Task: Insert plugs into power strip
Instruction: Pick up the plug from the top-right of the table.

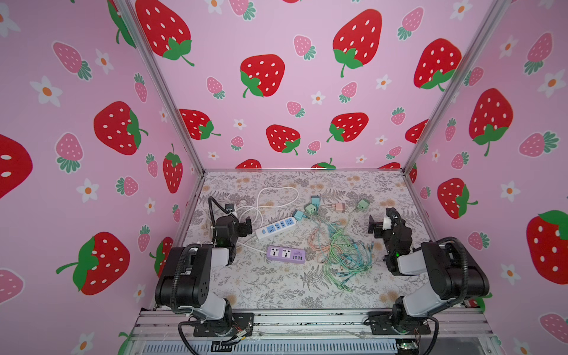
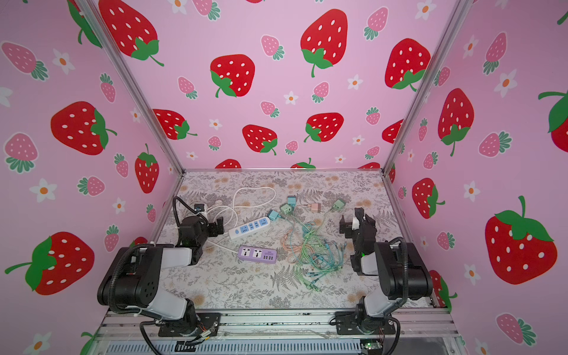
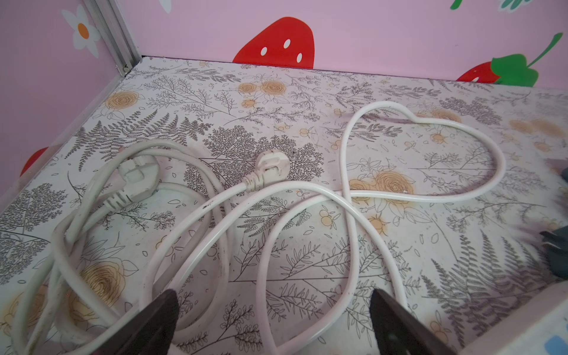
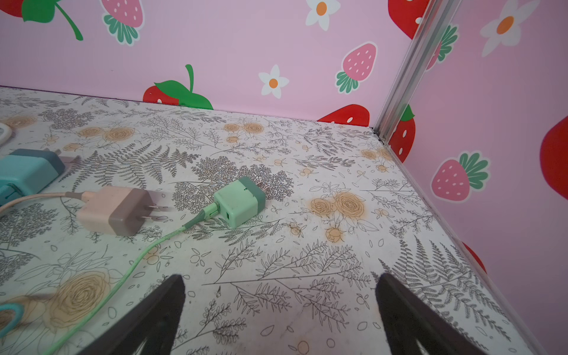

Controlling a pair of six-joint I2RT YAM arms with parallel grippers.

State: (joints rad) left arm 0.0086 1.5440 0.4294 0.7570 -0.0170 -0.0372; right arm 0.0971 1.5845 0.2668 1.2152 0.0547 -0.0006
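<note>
Several pastel plugs lie loose at the back of the table in both top views: teal [image 1: 315, 200], mint [image 1: 310, 209], teal-blue [image 1: 298, 214] by the end of the white power strip [image 1: 275, 228], peach [image 1: 339, 207] and mint green [image 1: 363, 204]. A purple power strip [image 1: 285, 254] lies nearer the front. My left gripper [image 1: 246, 225] is open, left of the white strip, over coiled white cords [image 3: 350, 196]. My right gripper [image 1: 373, 227] is open and empty, to the right of the plugs. The right wrist view shows the mint green plug [image 4: 239, 201] and the peach plug [image 4: 112, 210] beyond the open jaws.
Thin green, teal and peach cables [image 1: 338, 249] lie tangled between the strips and my right arm. The white cords' own plugs [image 3: 272, 166] rest near the back left. Pink strawberry walls close the table on three sides, with metal posts [image 4: 408, 70] in the corners.
</note>
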